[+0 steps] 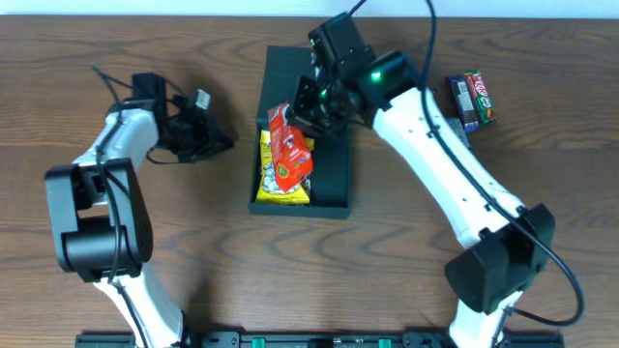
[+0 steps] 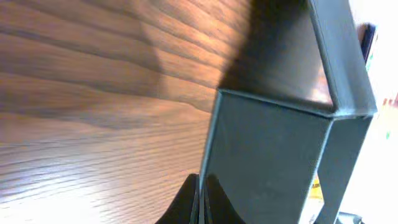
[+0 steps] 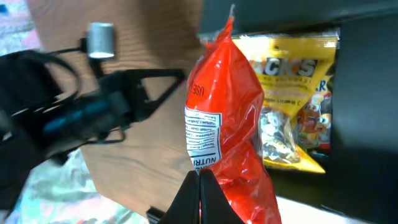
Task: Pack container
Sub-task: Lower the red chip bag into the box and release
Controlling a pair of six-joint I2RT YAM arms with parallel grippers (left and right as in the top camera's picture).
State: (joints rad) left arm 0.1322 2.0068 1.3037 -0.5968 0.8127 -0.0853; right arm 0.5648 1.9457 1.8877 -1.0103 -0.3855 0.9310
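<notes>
Two snack packets show from above. A yellow packet lies flat inside the box. A red packet hangs over it, pinched by the right pincer. The box sits in the middle of the desk. Its long side runs from the near edge to the far edge. Its open top faces up, and its lid flap lies toward the far edge. The left pincer waits just beside the box's left wall. Some bars lie near the right edge, well apart from the box.

The left wrist view shows the box's outside wall close up. The left pincer has its tips pressed together and holds nothing.

In the right wrist view, the right pincer is closed on one end of the red packet. The yellow packet lies behind it in the box.

I think the step in hand is putting the red packet in. Next, the pincer should go lower, lay the packet flat over the yellow one, then let go. The bars likely come after that.
</notes>
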